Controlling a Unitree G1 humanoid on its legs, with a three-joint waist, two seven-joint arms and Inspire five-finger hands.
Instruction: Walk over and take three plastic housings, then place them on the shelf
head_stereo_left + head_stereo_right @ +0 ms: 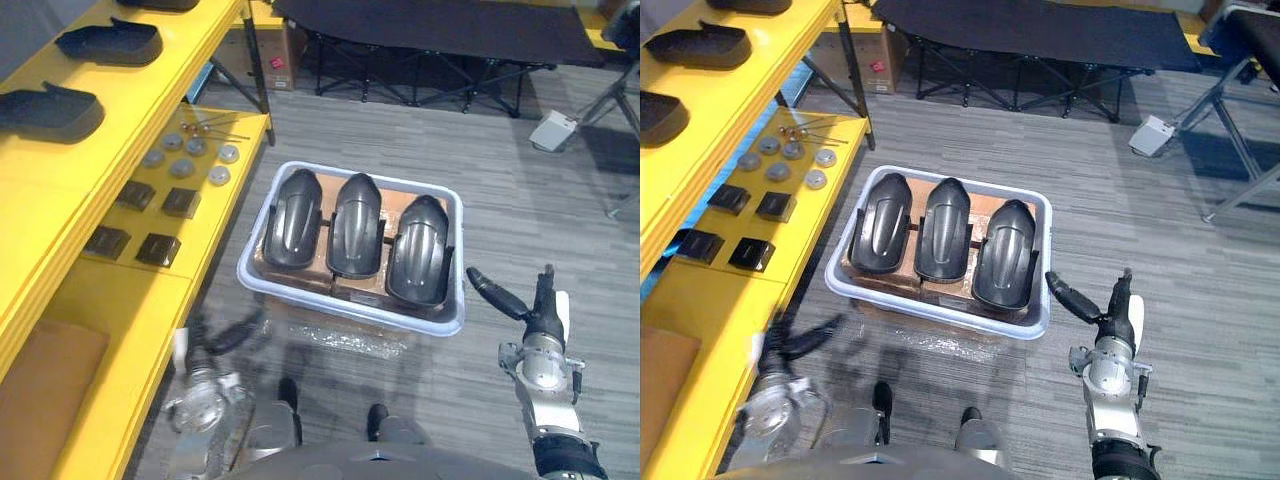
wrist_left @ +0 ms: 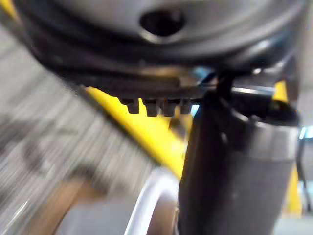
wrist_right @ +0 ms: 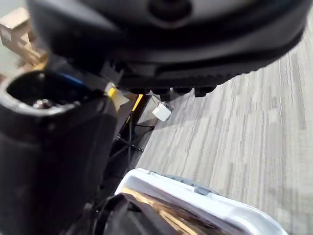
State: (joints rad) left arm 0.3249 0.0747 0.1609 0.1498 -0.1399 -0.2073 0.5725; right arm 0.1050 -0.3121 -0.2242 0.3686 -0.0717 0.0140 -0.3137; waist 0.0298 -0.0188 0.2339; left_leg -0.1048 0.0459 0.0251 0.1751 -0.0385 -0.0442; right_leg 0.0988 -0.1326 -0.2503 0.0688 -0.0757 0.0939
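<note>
Where grey carpet (image 1: pixel 520 200) holds tray (image 1: pixel 350 307), yellow shelf (image 1: pixel 150 90), left robot hand (image 1: pixel 207 345), right robot hand (image 1: pixel 540 312), both splayed

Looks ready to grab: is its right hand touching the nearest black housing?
Apart. The left eye view shows the rim of the tub between the right hand and that housing.

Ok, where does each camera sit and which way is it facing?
Left eye view: on the head, looking down at the white bin of three housings, yellow shelf at left; left hand and right hand low.
Right eye view: beside it, same scene, both hands.
Left wrist view: along the left hand toward the shelf's yellow edge; thumb close.
Right wrist view: along the right hand toward the bin's rim; thumb close.
Shared: both eyes and the right wrist see the bin.
</note>
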